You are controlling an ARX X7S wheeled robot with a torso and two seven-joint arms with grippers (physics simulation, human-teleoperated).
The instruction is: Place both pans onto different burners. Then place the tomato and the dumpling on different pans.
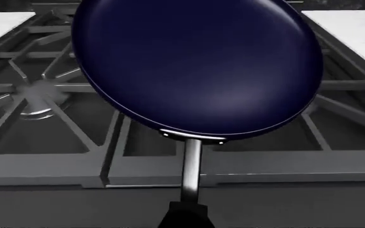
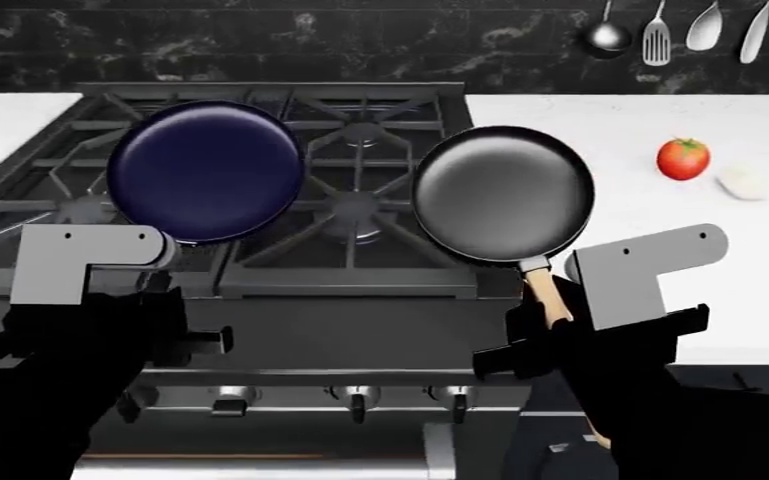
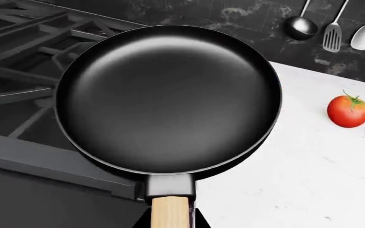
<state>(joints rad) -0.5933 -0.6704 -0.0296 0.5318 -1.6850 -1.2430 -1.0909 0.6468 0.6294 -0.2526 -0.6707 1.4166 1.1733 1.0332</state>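
The blue pan (image 2: 205,170) hangs over the left side of the stove (image 2: 277,290), above the front-left burner (image 1: 40,97), tilted and apparently not yet resting on the grate. Its thin handle runs back to the left tool (image 2: 157,300); the jaws are hidden by the wrist, so the grip is judged from the pan being carried, and it looks clamped on the handle.

The black pan (image 2: 502,193) hangs at the stove's right edge, partly over the white worktop (image 2: 758,280). Its wooden handle (image 3: 169,211) leads into the right tool (image 2: 551,325), which appears closed on it.

The tomato (image 2: 683,158) sits on the worktop to the right of the stove, with the dumpling (image 2: 743,183) just beside it, further right. Both are untouched.

As a judgement, the task is early: both pans are lifted, neither is set on a burner. Left to do: lower each pan onto its own burner, then move the tomato into one pan and the dumpling into the other.

A ladle (image 2: 607,36), a spatula (image 2: 656,40) and spoons (image 2: 704,28) hang on the dark back wall. Knobs (image 2: 355,402) line the stove front. No brand, label or readable writing shows anywhere.
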